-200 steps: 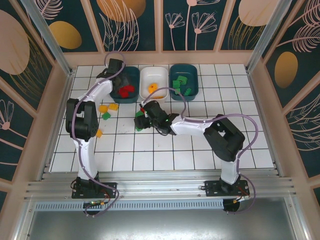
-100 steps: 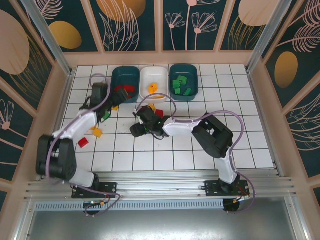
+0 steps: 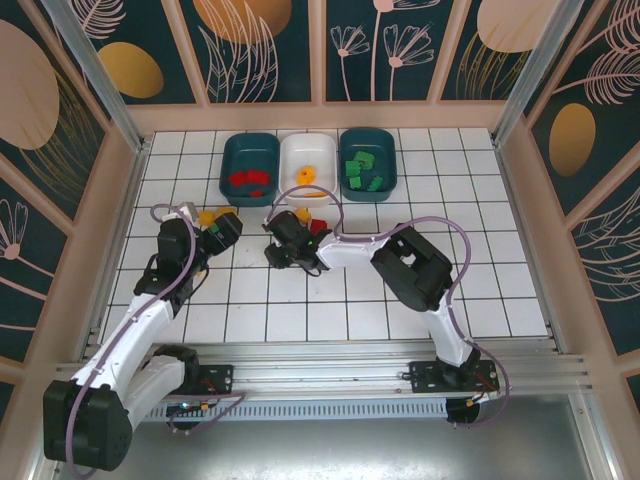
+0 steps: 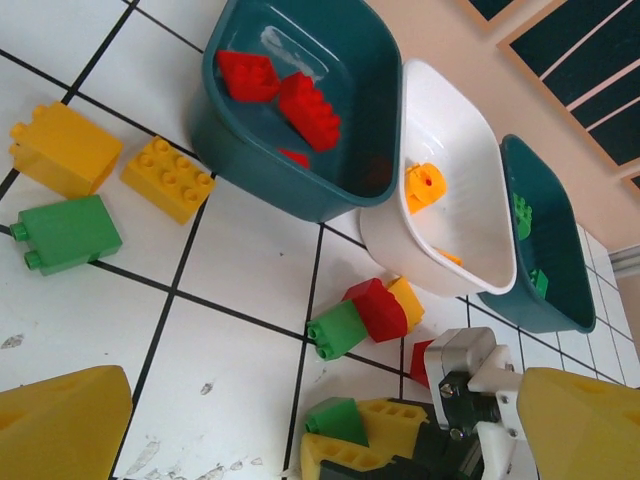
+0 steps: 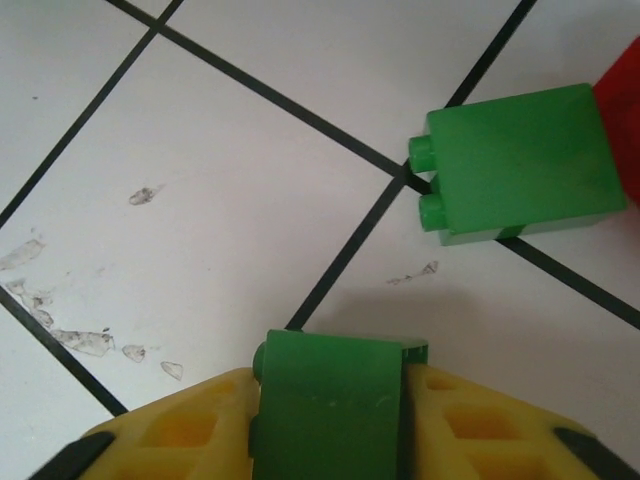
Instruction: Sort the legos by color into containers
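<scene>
Up close, right hand clamping a green lego — left wrist view, left hand splayed wide.

Both arms same build: left arm and right arm have white tube links, black joint housings, a mauve cable looped outside. Black base plates at bottom of frame. Fingers yellow plastic with moulded pockets.
</scene>
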